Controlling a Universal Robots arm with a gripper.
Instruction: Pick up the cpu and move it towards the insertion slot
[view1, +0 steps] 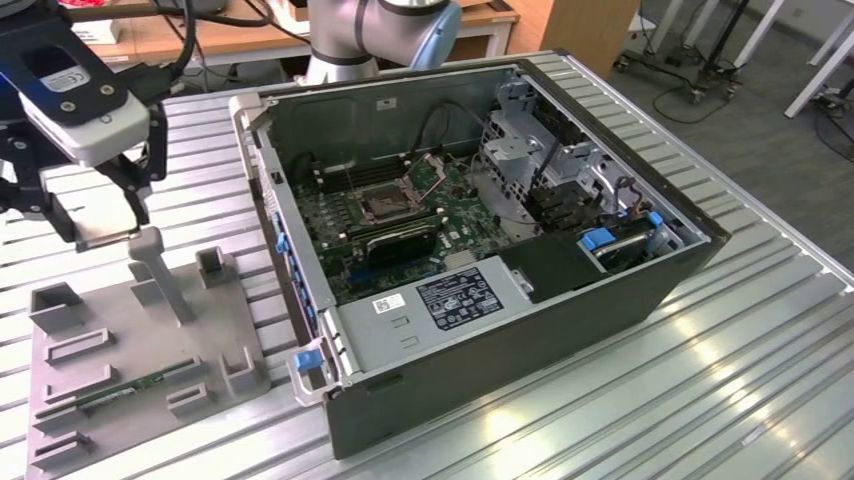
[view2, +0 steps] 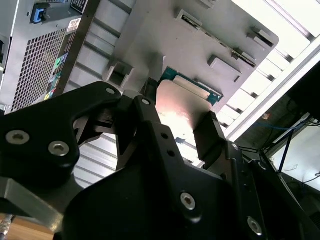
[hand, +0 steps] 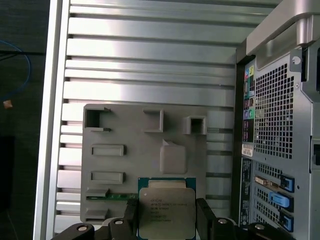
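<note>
- The open computer (view1: 534, 230) lies on the surface (view1: 747, 400); its insertion slot (view1: 387, 200) sits well apart from the claw (hand: 167, 216).
- The claw pinches the cpu (hand: 166, 205) by two edges above the grey tray (hand: 130, 137).
- It should travel flat, grip firm.

The gripper (view1: 98, 228) is seen raised at the exterior view's left, with its fingers (hand: 204, 217) pointed downward. In both wrist views the fingers are closed on two opposite edges of the cpu (hand: 166, 207), held flat between them. The arm (view1: 378, 30) is seen behind.
</note>
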